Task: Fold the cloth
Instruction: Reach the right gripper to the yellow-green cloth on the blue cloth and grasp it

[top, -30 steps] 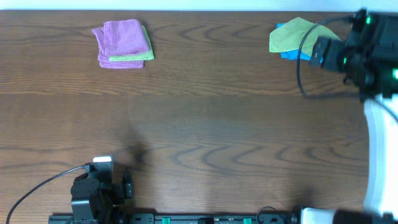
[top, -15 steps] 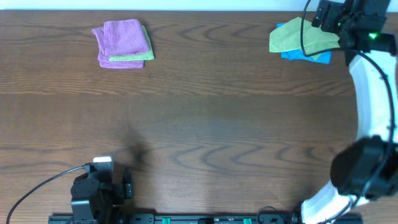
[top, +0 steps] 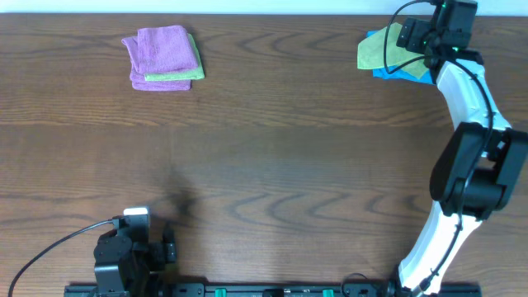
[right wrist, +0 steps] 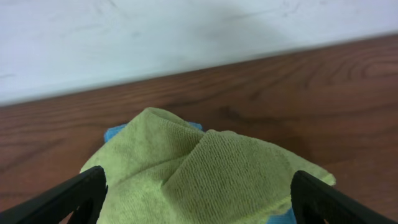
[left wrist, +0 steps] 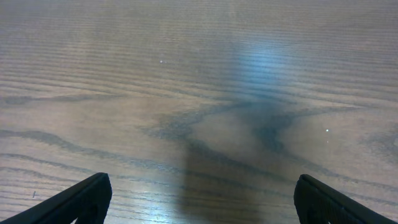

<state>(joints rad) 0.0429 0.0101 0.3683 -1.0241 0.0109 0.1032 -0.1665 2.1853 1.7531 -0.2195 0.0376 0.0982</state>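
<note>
The right gripper is spread wide above the green cloth on a blue cloth, far right; the left gripper is spread wide too; only the top view shows the purple pile

Nubby green terry cloth on smooth, faintly glossy wood-grain table

A lab bench: wood-grain table with mounting rail (cabled).
</note>
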